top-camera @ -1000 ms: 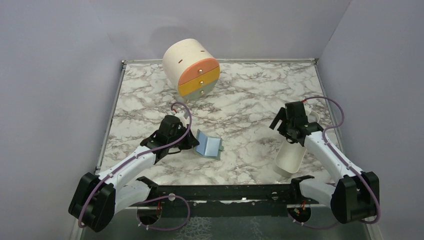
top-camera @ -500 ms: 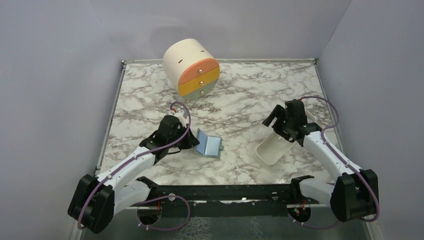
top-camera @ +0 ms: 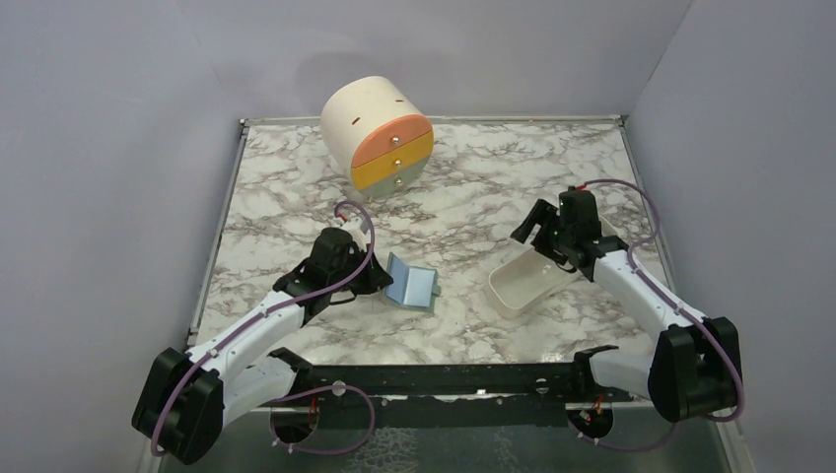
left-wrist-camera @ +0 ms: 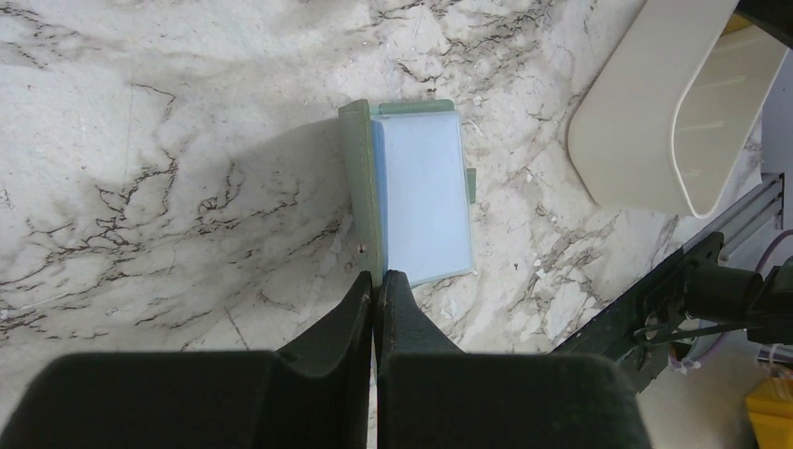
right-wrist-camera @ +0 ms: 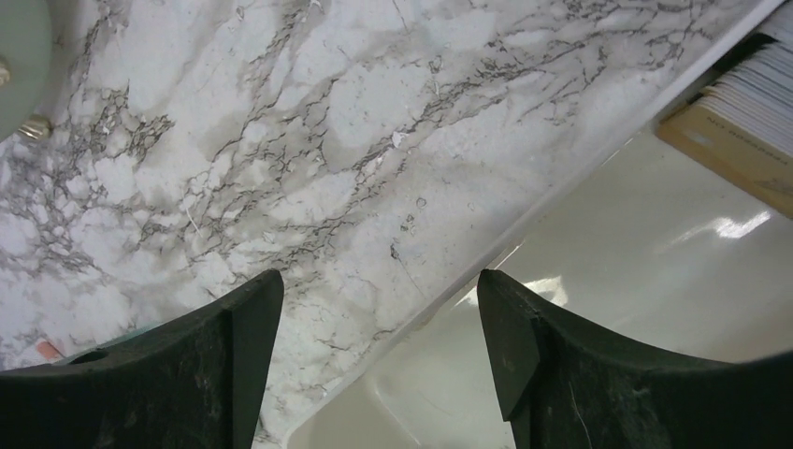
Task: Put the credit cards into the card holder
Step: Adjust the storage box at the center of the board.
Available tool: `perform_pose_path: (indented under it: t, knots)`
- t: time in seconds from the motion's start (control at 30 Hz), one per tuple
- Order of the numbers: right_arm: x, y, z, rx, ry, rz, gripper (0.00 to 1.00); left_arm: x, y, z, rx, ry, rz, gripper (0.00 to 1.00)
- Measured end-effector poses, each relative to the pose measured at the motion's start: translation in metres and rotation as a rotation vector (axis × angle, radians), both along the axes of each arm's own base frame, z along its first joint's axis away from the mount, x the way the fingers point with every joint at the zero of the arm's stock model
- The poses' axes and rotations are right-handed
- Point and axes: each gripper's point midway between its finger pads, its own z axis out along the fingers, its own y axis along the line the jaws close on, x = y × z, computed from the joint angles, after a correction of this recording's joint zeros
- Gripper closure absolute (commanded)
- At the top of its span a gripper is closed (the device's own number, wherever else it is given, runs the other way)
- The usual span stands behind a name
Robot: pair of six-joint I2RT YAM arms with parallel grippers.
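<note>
Tray (top-camera: 518, 286) holds credit cards (right-wrist-camera: 739, 103) — right gripper (right-wrist-camera: 379, 290) open astride its rim; left gripper (left-wrist-camera: 377, 278) closed on card holder's cover.

Pale lilac walls (top-camera: 118, 148), white grey-veined marble tabletop (top-camera: 473, 197), soft even light

White marble table (top-camera: 473, 197), grey veins all over. Sage-green card holder (top-camera: 412, 286), pale blue inside. Cream tray (top-camera: 524, 282), cream cylinder (top-camera: 360, 113).
</note>
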Motion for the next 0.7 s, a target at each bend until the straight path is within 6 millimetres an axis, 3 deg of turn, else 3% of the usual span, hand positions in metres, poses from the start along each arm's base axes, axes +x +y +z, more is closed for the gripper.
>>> perform_pose_path:
  t: [0.2, 0.4, 0.7]
  knots:
    - [0.014, -0.007, 0.020, -0.127, -0.084, 0.111, 0.23, 0.000, 0.000, 0.000, -0.002, 0.002, 0.002, 1.00]
    - [0.028, -0.026, 0.044, -0.323, -0.158, 0.190, 0.21, 0.000, 0.000, -0.001, 0.000, 0.005, 0.002, 1.00]
    - [0.028, -0.056, 0.051, -0.637, -0.162, 0.382, 0.16, -0.003, -0.002, -0.006, 0.001, 0.030, -0.013, 1.00]
